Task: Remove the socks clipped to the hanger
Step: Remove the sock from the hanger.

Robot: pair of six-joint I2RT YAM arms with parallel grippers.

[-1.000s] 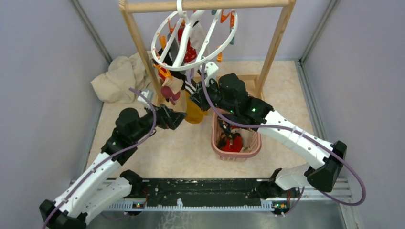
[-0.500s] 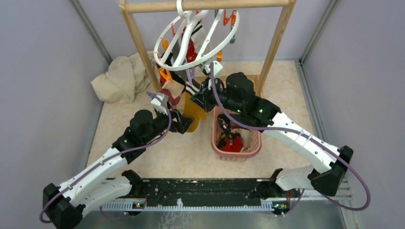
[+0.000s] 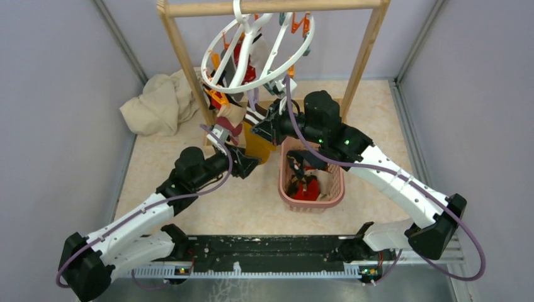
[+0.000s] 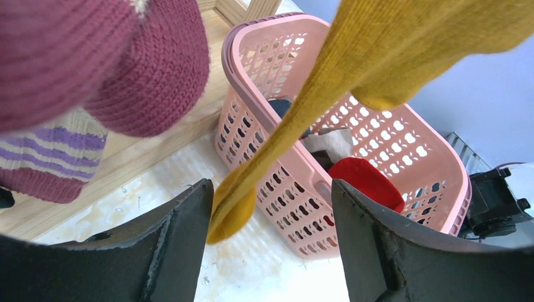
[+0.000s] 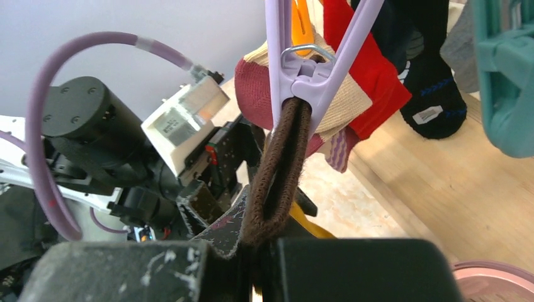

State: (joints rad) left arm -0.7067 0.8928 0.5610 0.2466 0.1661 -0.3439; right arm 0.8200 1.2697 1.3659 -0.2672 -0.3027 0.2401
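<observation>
- The hanger [image 3: 234,90] hangs from the wooden rack [image 3: 189,9] at the far side, so its socks dangle within both arms' reach.
- The pink basket [image 3: 313,205] sits just right of them, likely to catch freed socks.
- The right gripper [image 5: 258,245] is pressed together on a brown cuff [image 5: 277,163] under the purple clip [image 5: 302,75], apparently to tug it free.
- The left gripper [image 4: 271,207] stands spread around the toe of the mustard sock [image 4: 327,94], seemingly to steady it.

The mustard sock [image 4: 378,69] and the maroon sock [image 4: 94,63] run off the top edge of the left wrist view, which cuts off their upper ends. The lower end of the brown cuff [image 5: 277,170] is hidden between the right fingers [image 5: 359,270].
</observation>
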